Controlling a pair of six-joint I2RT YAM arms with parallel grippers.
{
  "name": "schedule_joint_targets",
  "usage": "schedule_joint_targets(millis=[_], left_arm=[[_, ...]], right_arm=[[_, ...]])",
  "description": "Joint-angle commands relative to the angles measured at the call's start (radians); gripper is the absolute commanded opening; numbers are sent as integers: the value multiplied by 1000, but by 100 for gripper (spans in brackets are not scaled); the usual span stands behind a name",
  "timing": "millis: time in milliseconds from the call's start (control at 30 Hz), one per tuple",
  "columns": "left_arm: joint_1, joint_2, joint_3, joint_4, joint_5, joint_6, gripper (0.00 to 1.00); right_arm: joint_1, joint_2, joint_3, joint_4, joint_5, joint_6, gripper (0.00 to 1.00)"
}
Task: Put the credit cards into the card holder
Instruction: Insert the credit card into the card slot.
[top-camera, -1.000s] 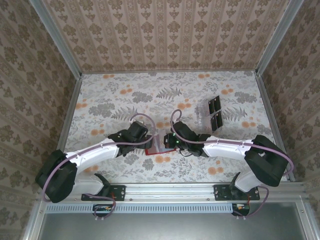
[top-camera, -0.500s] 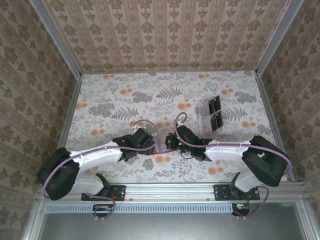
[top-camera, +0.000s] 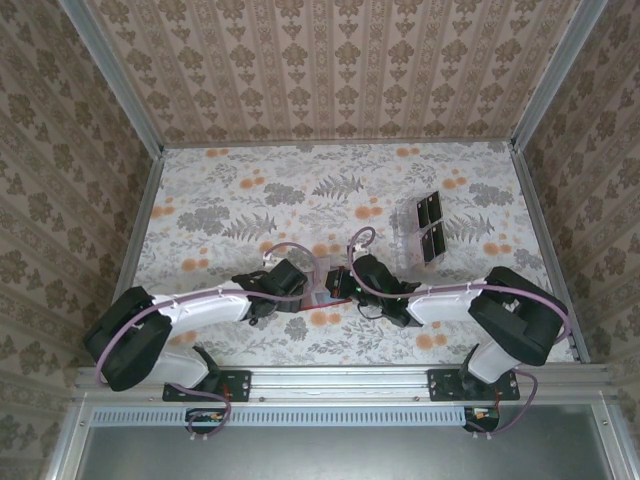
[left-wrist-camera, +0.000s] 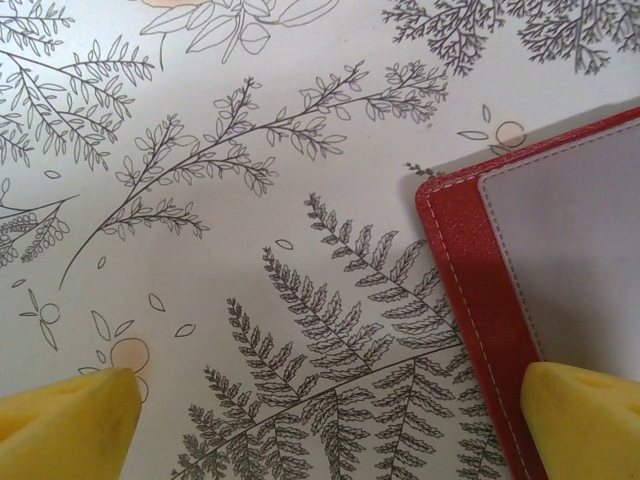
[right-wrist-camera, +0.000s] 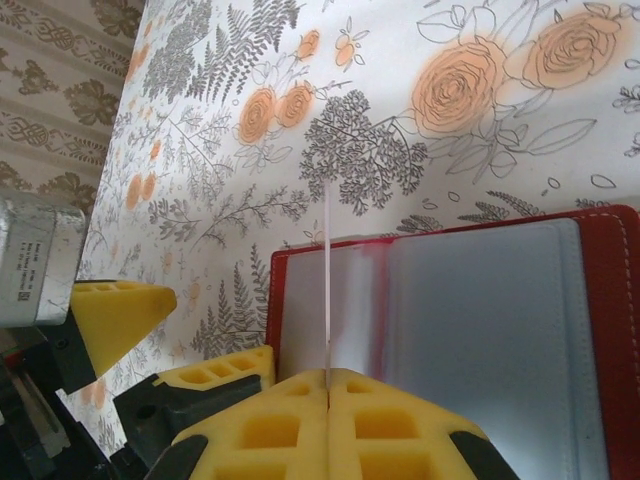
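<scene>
Step in hand: inserting a card. One credit card (right-wrist-camera: 327, 280) is poised on edge above the open card holder (right-wrist-camera: 470, 330), not yet slid into a pocket as far as I can judge.
Next move calls for: lowering the card's bottom edge to a pocket mouth and tipping it flat enough to slide under the clear film. The holder probably needs steadying so it does not skate across the worktop (top-camera: 220, 190).
Right pincer (right-wrist-camera: 328, 385): pressed together, pinching the thin pale card, which rises straight toward 12 o'clock in the wrist view and is seen edge-on.
Left pincer (left-wrist-camera: 325, 430): spread wide and holding nothing. One yellow fingertip (left-wrist-camera: 585, 420) hangs over the holder's red stitched edge; the other is above bare floral print at 9 o'clock. Whether the fingertip touches the leather I cannot tell.
Card holder, from above: a red case (top-camera: 318, 296) lying open between the two pincers, at 6 o'clock on the worktop.
Pockets: pale and glossy inside; whether any already holds a card I cannot tell.
Farther back: a clear rack with black panels (top-camera: 425, 225) at 2 o'clock from the holder, well apart.
</scene>
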Motion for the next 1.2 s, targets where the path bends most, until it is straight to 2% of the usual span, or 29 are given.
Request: schedule_joint_targets(millis=[0, 167, 633, 1167], left_arm=[[11, 14, -21, -36, -27, 1, 100], [25, 19, -23, -27, -22, 16, 100], [40, 16, -7, -44, -23, 1, 100], [43, 21, -1, -61, -33, -7, 100]], right_arm=[[-4, 21, -28, 106, 8, 18, 0], [-4, 34, -49, 141, 37, 13, 0], [-3, 120, -60, 250, 23, 23, 0], [-1, 210, -77, 385, -44, 79, 0]])
